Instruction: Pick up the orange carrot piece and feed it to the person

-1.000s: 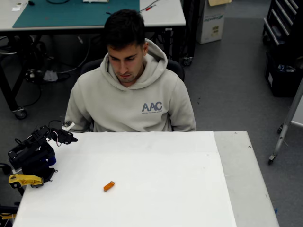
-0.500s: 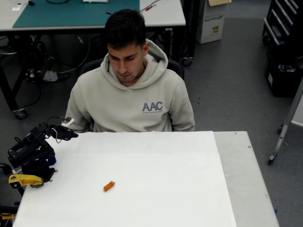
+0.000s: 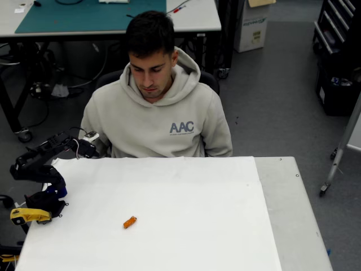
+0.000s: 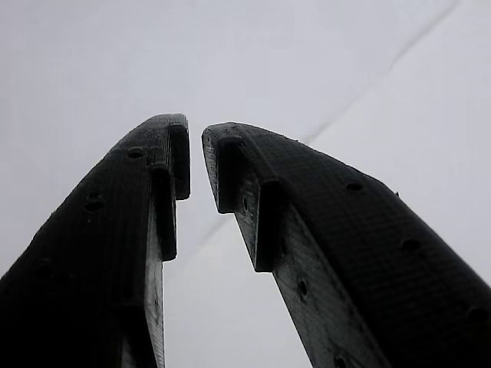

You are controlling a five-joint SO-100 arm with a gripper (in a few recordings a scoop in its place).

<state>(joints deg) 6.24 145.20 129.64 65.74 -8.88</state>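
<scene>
The orange carrot piece point(image 3: 130, 222) lies alone on the white desk point(image 3: 186, 214), at about 7 o'clock from the desk's middle in the overhead view, its long axis running from lower left to upper right. It looks like a short, stiff stub: light, firm enough to take a pinch without crushing, but round-sided, so it may roll or squirt out if caught off-centre. The best hold is probably across its short width at mid-length, fingers closing square to the long axis, low enough to catch the widest part.

The claw point(image 3: 90, 148) sits near the desk's far left corner, at about 11 o'clock from the carrot and well apart from it. In the wrist view the claw point(image 4: 196, 157) is nearly closed, a thin gap between the tips and nothing held, so it must spread before descending.

The person point(image 3: 157, 107) sits behind the desk's far edge, at 12 o'clock, head bowed toward the surface.
</scene>
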